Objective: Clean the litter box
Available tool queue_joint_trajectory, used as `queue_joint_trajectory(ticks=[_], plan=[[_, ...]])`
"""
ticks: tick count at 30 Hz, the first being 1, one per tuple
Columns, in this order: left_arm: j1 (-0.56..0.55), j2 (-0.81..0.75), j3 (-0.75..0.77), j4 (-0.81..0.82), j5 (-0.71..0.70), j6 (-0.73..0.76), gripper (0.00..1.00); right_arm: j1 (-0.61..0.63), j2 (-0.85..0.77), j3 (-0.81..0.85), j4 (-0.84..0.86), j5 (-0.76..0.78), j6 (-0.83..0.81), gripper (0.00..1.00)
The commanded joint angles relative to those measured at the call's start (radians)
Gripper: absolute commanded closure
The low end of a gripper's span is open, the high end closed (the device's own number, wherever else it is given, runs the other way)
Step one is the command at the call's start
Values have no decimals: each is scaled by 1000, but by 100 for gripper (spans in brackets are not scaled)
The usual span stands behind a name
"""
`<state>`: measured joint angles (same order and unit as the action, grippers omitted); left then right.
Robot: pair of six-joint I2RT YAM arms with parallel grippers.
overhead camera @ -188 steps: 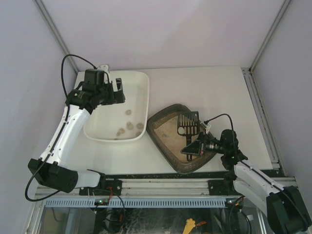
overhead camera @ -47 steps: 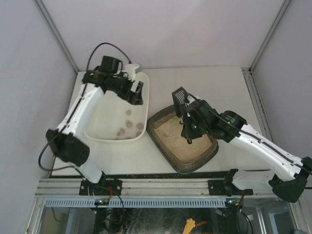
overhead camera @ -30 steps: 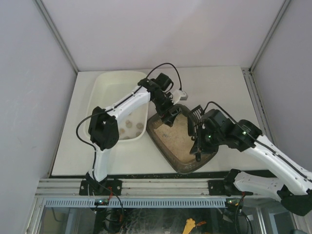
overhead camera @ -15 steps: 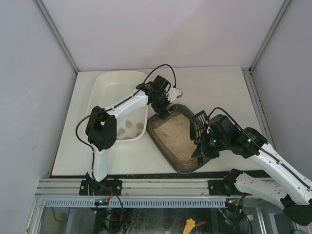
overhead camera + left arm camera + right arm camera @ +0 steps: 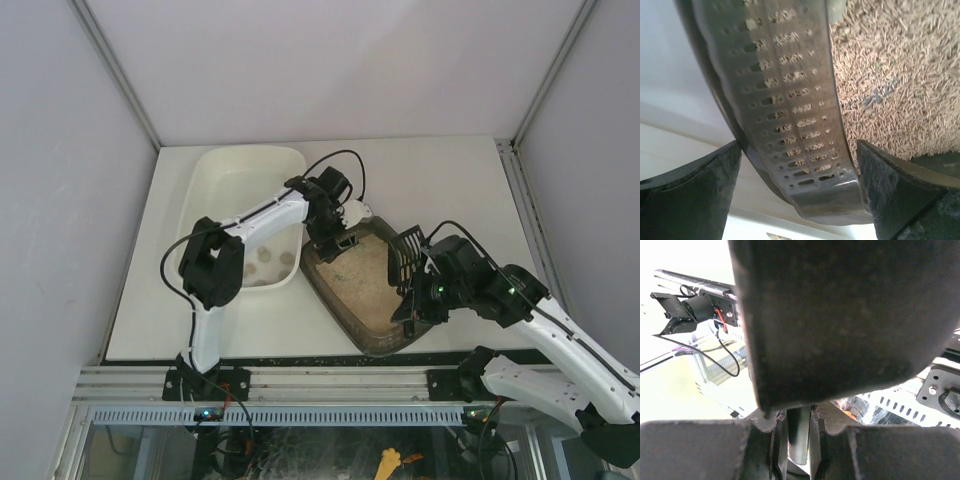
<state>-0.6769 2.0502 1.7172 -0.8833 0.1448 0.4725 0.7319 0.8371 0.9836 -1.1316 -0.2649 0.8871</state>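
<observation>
The litter box (image 5: 365,295), a dark tray of beige litter, sits at the table's middle front. My left gripper (image 5: 336,232) is open at its far left corner. In the left wrist view the perforated tray wall (image 5: 790,125) runs between the two fingers (image 5: 695,195), with litter (image 5: 890,65) on the inner side. My right gripper (image 5: 422,296) is shut on the handle of a dark slotted scoop (image 5: 409,252), held over the box's right rim. The scoop's head fills the right wrist view.
A larger white tub (image 5: 215,180) stands left of the litter box, touching it, with a few clumps (image 5: 263,258) at its near end. The left arm reaches across the tub. Grey walls enclose the table; a metal rail (image 5: 330,385) runs along the front edge.
The left arm swung from the white tub to the litter box's far left corner and settled over the rim. The right arm moved the scoop slightly toward the box's right rim.
</observation>
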Motion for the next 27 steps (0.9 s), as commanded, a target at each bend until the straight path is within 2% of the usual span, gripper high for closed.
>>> queue_joint_trajectory(ticks=[1,7,12,21,27], plan=[[-4,0,-1,-92,35,89,0,-21,-13,-9,54,-9,-15,100],[-4,41,49,-101,-14,54,0,-35,-24,-25,65,-9,-18,100],[-1,76,87,-84,-66,-51,9,-46,-44,-46,71,-4,-15,100],[5,64,73,-80,-33,-241,21,-80,-87,-78,66,-14,-20,100],[21,36,53,-92,-31,-403,36,-101,-87,-83,61,-29,-39,100]])
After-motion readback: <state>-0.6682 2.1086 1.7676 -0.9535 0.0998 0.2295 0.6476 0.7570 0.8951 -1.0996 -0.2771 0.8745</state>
